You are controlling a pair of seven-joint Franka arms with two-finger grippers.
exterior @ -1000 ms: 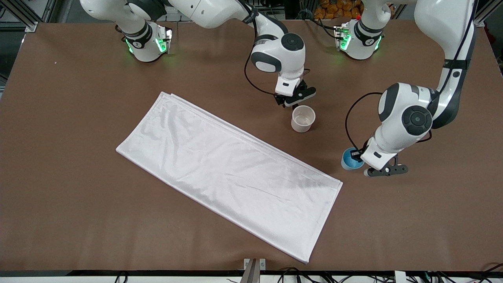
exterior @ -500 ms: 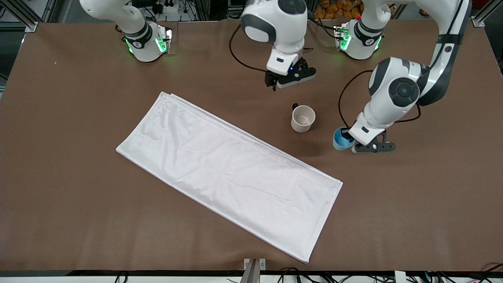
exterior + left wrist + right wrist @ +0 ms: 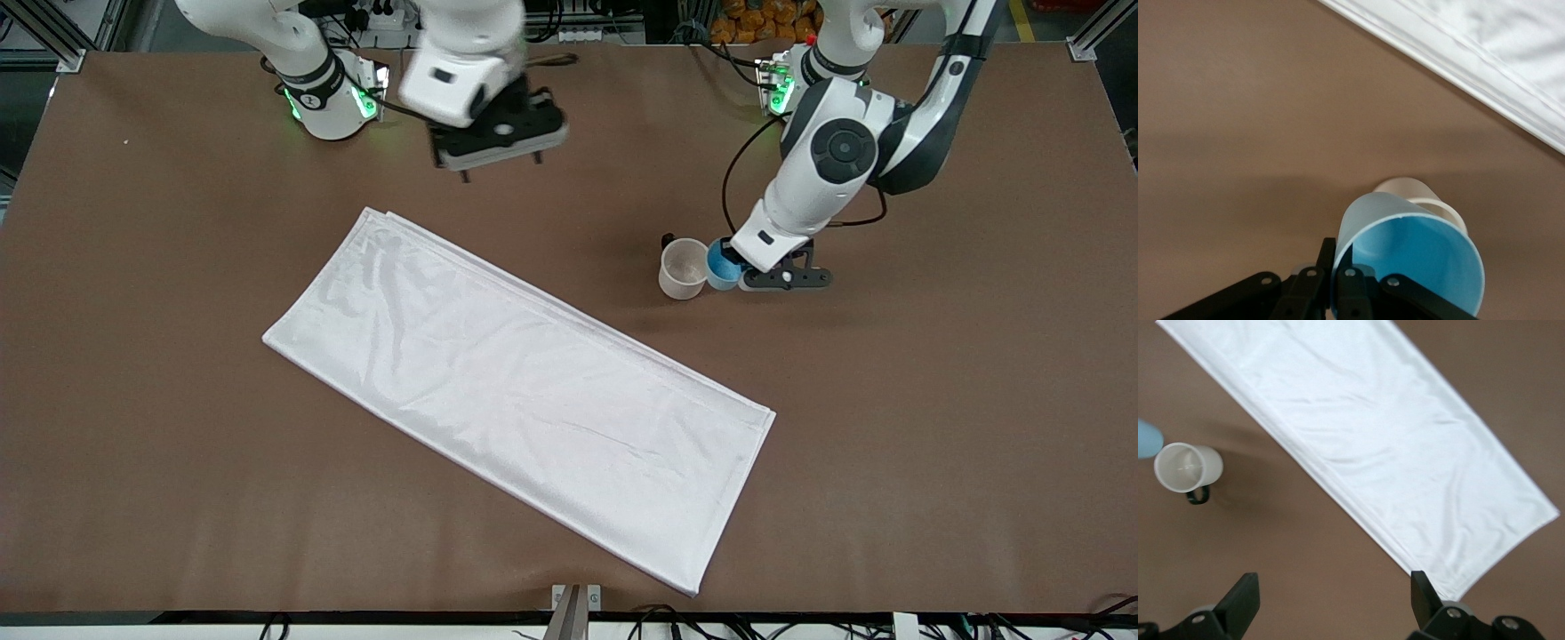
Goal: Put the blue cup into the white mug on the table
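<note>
**Q:** Status?

**Me:** Partway. My left gripper [image 3: 745, 274] is pinching the wall of the blue cup [image 3: 722, 265] at the rim, one finger inside and one outside. I'm carrying it tilted, off the table [image 3: 178, 400], just beside the white mug [image 3: 684, 268] on the side toward the left arm's end. The cup isn't over the mug's mouth yet, so nothing's in. Left to do, by my read: shift it over the opening, level it, lower, let go.

**Q:** Start nearest the front cam. What's there?

**Me:** The white cloth [image 3: 524, 391], a long rectangle lying diagonally, soft and a bit shiny, lightly wrinkled, with folded layers showing at the edge farther from the cam. Under it the matte brown table, flat and even.

**Q:** Then the task things?

**Me:** Farther from the cam than the cloth's mid stretch. The mug's an off-white cylinder, upright and open, apparently empty, with a small black handle on the rim side away from the cam. The cup's bright blue plastic, thin-walled, smooth, round, no handle. It looks only slightly narrower than the mug, so I'd guess a snug fit.

**Q:** Other arm?

**Me:** My right gripper [image 3: 498, 133] is spread wide, holding nothing, up over bare table near the bases. It's moving.
</note>
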